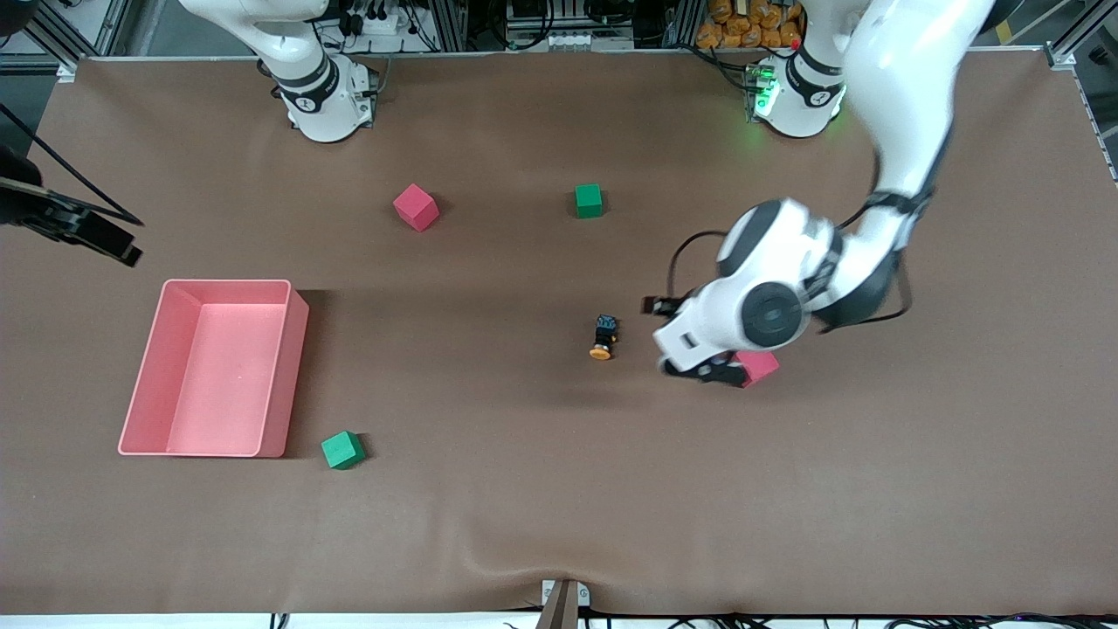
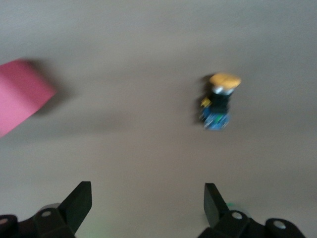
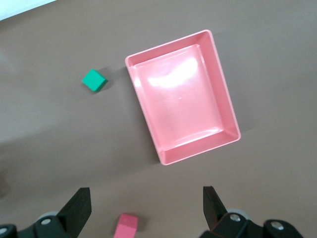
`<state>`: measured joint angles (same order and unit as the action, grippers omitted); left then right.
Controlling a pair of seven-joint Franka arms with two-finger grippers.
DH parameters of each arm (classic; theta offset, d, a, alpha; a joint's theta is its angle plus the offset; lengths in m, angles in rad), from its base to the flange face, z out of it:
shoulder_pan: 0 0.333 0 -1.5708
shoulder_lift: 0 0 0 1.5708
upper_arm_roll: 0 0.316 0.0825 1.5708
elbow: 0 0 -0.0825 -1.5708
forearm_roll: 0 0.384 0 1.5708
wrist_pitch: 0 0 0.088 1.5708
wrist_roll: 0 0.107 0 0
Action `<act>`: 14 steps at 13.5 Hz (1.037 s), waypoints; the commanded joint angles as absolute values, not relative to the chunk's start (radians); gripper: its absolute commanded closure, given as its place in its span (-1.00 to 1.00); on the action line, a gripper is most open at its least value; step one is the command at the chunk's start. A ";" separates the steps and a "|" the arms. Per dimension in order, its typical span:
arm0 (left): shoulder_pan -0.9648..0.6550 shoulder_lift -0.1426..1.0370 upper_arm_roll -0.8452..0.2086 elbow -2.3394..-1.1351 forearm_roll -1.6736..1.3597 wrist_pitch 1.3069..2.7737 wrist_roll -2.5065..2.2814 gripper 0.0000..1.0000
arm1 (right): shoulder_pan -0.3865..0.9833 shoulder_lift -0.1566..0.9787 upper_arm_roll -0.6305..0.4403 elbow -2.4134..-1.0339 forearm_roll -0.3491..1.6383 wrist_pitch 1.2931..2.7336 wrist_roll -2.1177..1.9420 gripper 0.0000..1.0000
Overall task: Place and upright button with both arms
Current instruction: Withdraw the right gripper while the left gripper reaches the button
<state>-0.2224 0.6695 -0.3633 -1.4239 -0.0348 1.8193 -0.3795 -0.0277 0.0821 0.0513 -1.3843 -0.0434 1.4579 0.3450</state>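
— Left claw (image 1: 699, 367) hangs released just beside the button (image 1: 603, 337); right claw (image 3: 143, 210) released above the tray (image 3: 230, 119).
— So the button lies toppled on the tabletop (image 1: 559, 489), nothing gripped yet

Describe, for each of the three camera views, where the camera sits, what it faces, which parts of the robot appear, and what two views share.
Front view: high across the table, facing both arms' bases; shows the left gripper over the table near the button.
Left wrist view: looks down past open fingers at the button and a red cube.
Right wrist view: looks down past open fingers at the pink tray and a green cube.
Shared: front and left wrist views both show the button.
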 commanded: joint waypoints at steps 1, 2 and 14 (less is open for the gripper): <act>-0.279 0.756 -0.348 -1.348 -0.025 1.896 -0.379 -1.00 | -0.017 -0.067 -0.017 -1.585 -0.018 1.543 0.206 -1.00; -0.294 0.778 -0.347 -1.348 -0.023 1.937 -0.380 -1.00 | -0.018 -0.066 -0.021 -1.586 -0.018 1.545 0.198 -1.00; -0.434 0.847 -0.219 -1.302 -0.023 1.996 -0.302 -1.00 | 0.002 -0.052 -0.028 -1.549 -0.017 1.494 0.098 -1.00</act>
